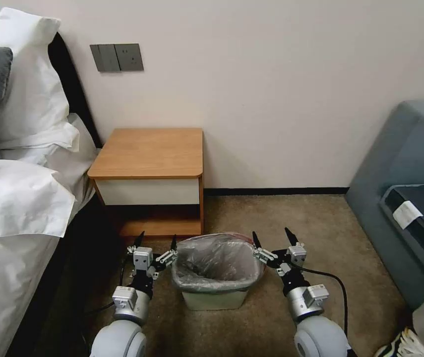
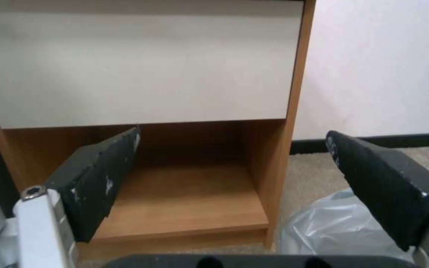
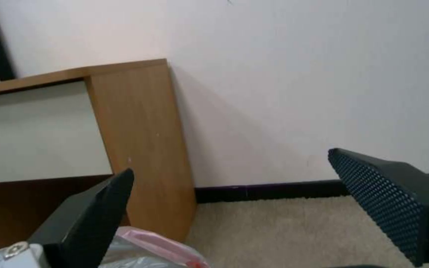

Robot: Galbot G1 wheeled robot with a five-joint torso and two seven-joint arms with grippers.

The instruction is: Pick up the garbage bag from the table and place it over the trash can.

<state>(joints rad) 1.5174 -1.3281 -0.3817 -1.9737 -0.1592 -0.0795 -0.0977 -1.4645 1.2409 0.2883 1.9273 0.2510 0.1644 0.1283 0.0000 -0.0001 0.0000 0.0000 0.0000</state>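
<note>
Bag (image 1: pixel 216 263) lines the bin (image 1: pixel 215 297), its mouth folded over the rim; bin stands on carpet (image 1: pixel 271 218) just in front of the worktop (image 1: pixel 150 151). Left gripper (image 1: pixel 156 244) beside the bin's left rim, right gripper (image 1: pixel 271 239) beside its right. Both arms low, fingers pointing forward, spread apart, holding nothing.

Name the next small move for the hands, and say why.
Probably draw both hands back from the bin. The bag already lines it, folded over the rim, and the table top is bare. The left hand and right hand sit open beside the bin, holding nothing.
</note>
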